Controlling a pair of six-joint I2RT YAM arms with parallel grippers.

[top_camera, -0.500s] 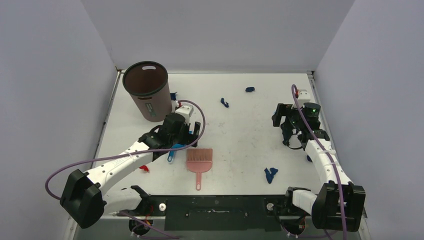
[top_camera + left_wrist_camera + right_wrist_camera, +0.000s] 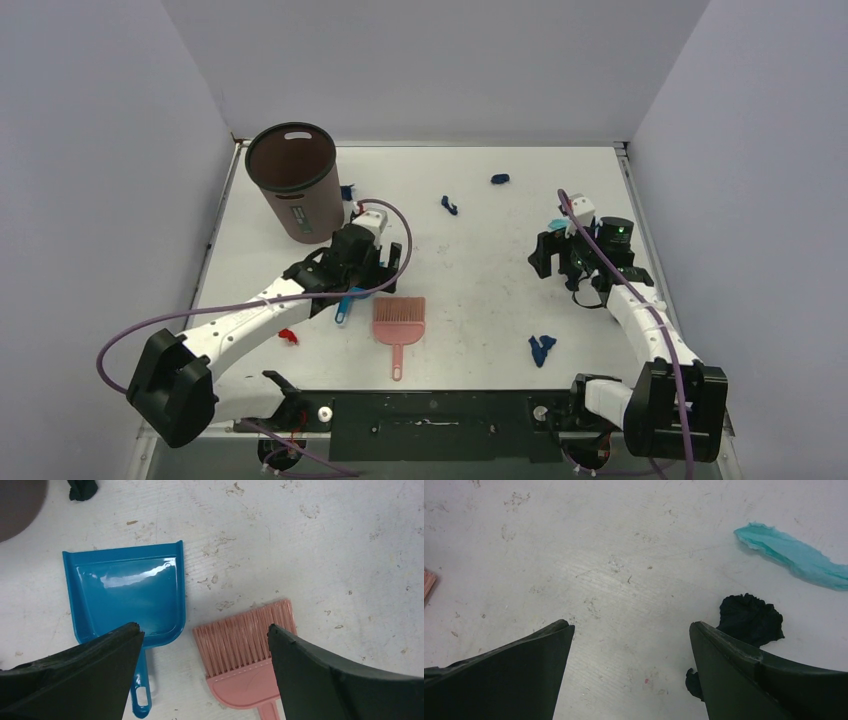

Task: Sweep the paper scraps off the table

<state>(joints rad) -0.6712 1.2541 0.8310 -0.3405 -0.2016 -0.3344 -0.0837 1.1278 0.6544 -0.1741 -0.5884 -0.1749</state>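
Note:
Several dark navy paper scraps lie on the white table (image 2: 480, 270): one at the far middle (image 2: 500, 179), one nearer (image 2: 449, 205), one at the near right (image 2: 541, 347). My left gripper (image 2: 358, 282) is open and empty, above the bright blue dustpan (image 2: 127, 597) and the pink brush (image 2: 250, 650); in its wrist view the left gripper (image 2: 204, 630) spans both. My right gripper (image 2: 548, 258) is open and empty over bare table. In its wrist view the right gripper (image 2: 631, 625) has a navy scrap (image 2: 749, 620) just beside its right finger.
A brown bin (image 2: 295, 180) stands at the far left, with a navy scrap (image 2: 347, 192) beside it. A teal paper strip (image 2: 794, 555) lies beyond the right gripper. A red scrap (image 2: 288, 336) lies near the left arm. The brush handle (image 2: 397, 362) points at the near edge.
My right gripper has moved left and a little toward the table's middle. The left gripper has stayed over the dustpan. Both grippers stay open.

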